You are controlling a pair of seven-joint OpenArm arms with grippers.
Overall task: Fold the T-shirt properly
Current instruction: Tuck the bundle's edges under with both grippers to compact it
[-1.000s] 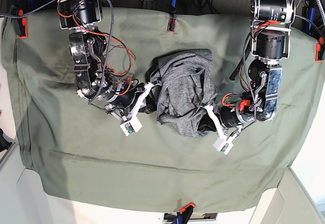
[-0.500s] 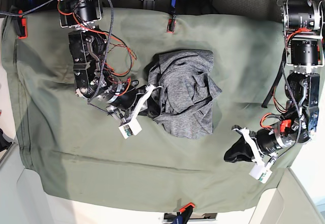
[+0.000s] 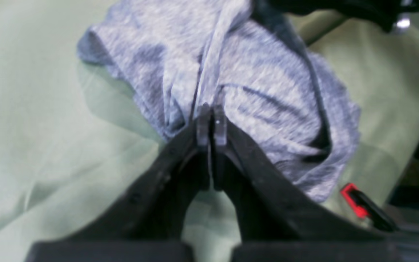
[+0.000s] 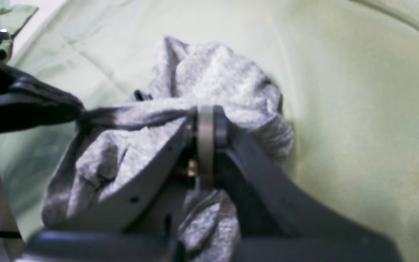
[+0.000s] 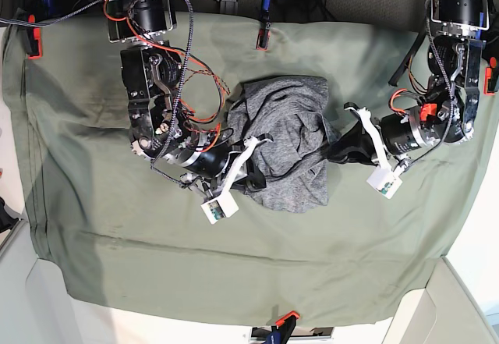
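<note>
The grey T-shirt [image 5: 288, 137] lies crumpled in a heap in the middle of the olive-green table cloth [image 5: 93, 203]. At the heap's right edge, my left gripper [image 5: 334, 150] is shut. In the left wrist view its tips [image 3: 211, 122] are in front of a raised ridge of the T-shirt [image 3: 267, 109]. My right gripper [image 5: 257, 174] is at the heap's lower left, shut [image 4: 206, 123] on the T-shirt [image 4: 213, 69]. A taut strand of fabric runs from it toward the other arm's black fingers [image 4: 31, 105].
Red clamps hold the cloth at the back edge [image 5: 263, 36], at the left [image 5: 33, 40] and right [image 5: 491, 75] corners and at the front edge [image 5: 287, 318]. One red clamp [image 3: 355, 198] shows beyond the heap in the left wrist view.
My left arm swung out to the lower right, away from the T-shirt, and has come back to its right edge. My right arm moved from the heap's left edge to its lower left.
</note>
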